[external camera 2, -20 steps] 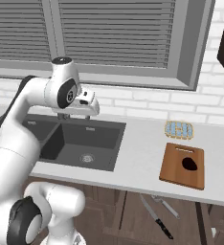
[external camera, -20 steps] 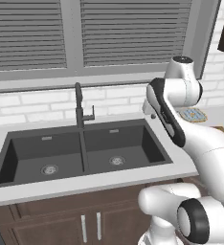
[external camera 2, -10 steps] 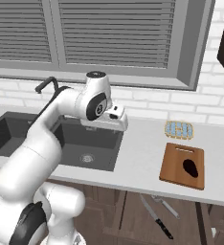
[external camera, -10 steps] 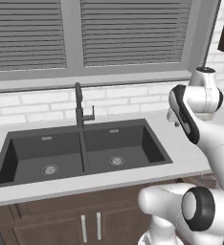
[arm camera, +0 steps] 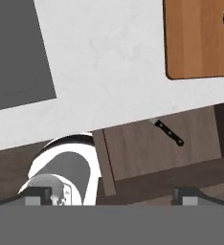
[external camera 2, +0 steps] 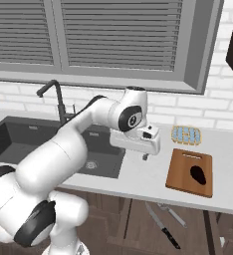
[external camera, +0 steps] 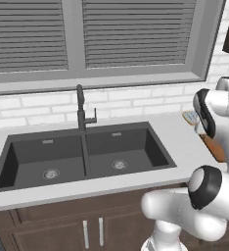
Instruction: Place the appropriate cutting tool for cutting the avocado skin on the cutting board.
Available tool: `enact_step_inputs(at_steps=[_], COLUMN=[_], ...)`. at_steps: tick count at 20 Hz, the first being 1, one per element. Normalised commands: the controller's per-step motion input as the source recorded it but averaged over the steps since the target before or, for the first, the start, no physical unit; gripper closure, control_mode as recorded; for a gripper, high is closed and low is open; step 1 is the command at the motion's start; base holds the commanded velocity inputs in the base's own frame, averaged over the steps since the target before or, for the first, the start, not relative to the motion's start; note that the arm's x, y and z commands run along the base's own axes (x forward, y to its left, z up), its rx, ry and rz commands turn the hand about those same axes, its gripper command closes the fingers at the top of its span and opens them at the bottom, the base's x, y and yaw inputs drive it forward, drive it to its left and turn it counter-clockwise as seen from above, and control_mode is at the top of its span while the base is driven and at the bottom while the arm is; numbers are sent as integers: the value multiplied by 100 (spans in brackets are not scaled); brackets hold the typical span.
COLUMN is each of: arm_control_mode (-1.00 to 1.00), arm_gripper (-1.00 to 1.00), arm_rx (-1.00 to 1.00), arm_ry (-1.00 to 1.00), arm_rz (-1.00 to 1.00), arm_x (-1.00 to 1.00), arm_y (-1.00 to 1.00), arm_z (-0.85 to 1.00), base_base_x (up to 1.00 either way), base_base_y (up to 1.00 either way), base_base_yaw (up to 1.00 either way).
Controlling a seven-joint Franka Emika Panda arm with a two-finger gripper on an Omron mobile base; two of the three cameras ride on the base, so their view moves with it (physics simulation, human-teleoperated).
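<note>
Swung right from the sink, two-finger gripper hovers over counter; finger gap unclear. Black-handled knife lies below by cabinets: stiff, light, grip handle. Reddish-brown wooden cutting board holds dark avocado.

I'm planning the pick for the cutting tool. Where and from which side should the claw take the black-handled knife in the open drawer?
Grip the knife by its black handle, the thicker end, coming straight down from above. It lies flat in the open drawer below the counter edge, so only the top is free. Close the claw across the handle's narrow width, clear of the blade.
</note>
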Motion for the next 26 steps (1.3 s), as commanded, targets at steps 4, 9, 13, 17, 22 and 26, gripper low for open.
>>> enact_step_inputs(at_steps=[4, 9, 13, 17, 22, 26], arm_control_mode=[-100, -100, -100, -100, -100, -100], arm_gripper=[-100, -100, -100, -100, -100, -100], arm_rx=[1, 6, 3, 0, 0, 0], arm_ry=[4, 0, 0, 1, 16, 9], arm_rz=[-11, -11, -7, -1, 1, 12], arm_x=[-96, -100, -88, -9, 0, 7], arm_y=[-48, -40, -34, -23, -16, -11], arm_z=[-45, -17, -12, -21, -63, -72], base_base_x=[0, 0, 0, 0, 0, 0], base_base_y=[0, 0, 0, 0, 0, 0], base_base_yaw=[0, 0, 0, 0, 0, 0])
